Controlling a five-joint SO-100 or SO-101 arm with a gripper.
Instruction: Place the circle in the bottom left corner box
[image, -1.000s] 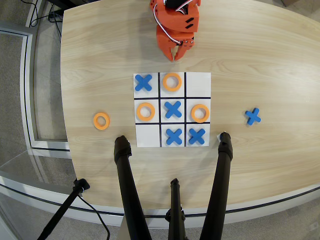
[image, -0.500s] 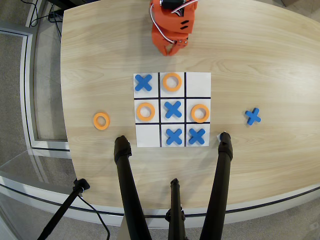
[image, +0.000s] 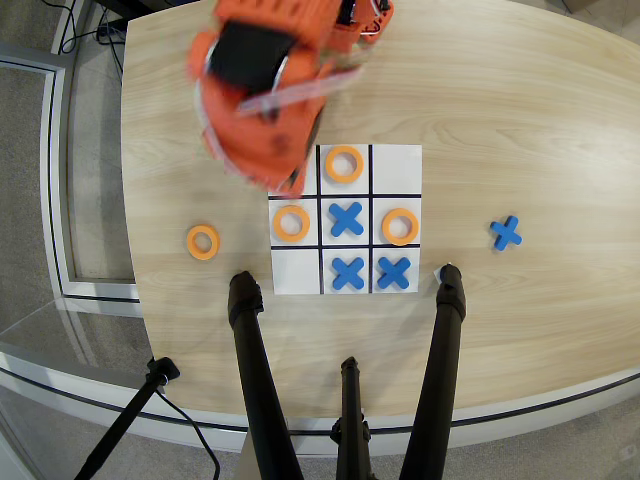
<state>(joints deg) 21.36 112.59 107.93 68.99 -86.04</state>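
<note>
On the pale wooden table, seen from overhead, lies a white paper grid of three by three cells. Its top row shows an orange ring in the middle cell and a blank cell at the right; the top left cell is covered by the arm. The middle row holds an orange ring at the left, a blue cross in the centre and another orange ring at the right. The bottom row has two blue crosses, one in the middle cell and one in the right cell. The bottom left corner box is blank white, with nothing in it.

The circle lies flat on the bare wood, off the paper to the left in this view, about level with the middle row and well apart from the grid. A spare blue cross lies on the wood well to the right of the grid.

The orange arm reaches in from the top edge, large and blurred, over the table's upper left part and the grid's top left corner. Its gripper points down near that corner; the blur hides the fingers, so I cannot tell whether they are parted or closed. Nothing can be seen held.

Three black tripod legs rise from the bottom edge.
</note>
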